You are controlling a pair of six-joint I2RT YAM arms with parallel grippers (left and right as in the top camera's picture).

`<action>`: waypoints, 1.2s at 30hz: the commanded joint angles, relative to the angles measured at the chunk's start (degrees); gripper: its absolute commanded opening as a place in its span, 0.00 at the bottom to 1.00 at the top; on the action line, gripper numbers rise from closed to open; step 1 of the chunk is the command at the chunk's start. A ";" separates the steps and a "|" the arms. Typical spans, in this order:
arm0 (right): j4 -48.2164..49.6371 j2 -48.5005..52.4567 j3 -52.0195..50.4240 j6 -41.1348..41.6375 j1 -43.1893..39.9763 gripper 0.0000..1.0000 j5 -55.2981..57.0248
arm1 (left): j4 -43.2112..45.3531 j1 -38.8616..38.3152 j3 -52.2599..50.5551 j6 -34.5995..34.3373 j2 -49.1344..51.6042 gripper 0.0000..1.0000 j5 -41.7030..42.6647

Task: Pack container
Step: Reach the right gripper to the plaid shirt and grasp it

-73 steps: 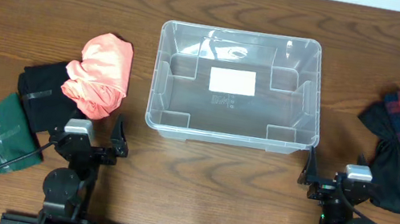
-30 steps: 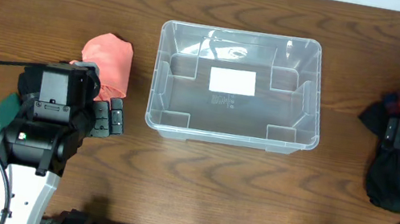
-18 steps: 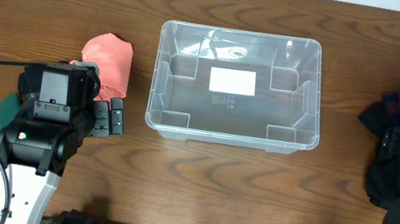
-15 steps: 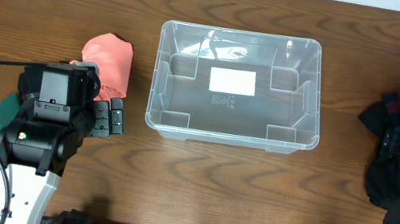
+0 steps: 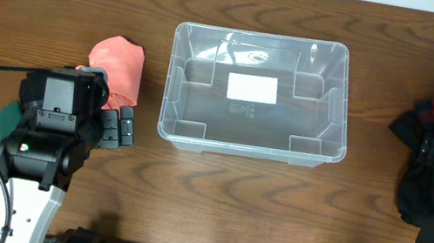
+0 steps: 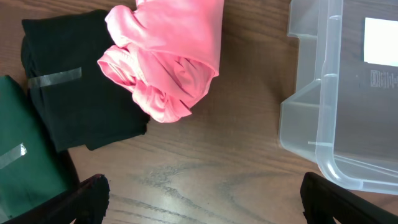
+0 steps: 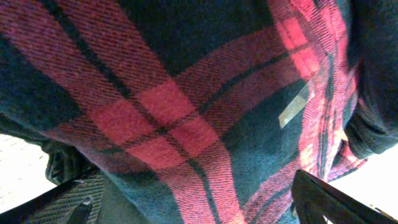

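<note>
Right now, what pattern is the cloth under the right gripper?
The cloth is red-and-dark plaid; the right wrist view shows it best.

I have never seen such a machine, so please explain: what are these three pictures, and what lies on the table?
Two robot arms work at a wooden table. One picture looks down from above; the other two come from cameras on the wrists. In the middle stands an empty clear container. Near the open left gripper lie a pink cloth, a black cloth and a green cloth. The right gripper, also open, hangs close over a red-and-black plaid cloth. Nothing is held.
</note>
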 commanded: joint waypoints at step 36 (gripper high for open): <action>3.41 -4.57 1.81 -0.66 -3.65 0.01 -17.55 | 0.02 -0.22 1.27 0.28 0.07 0.98 -0.07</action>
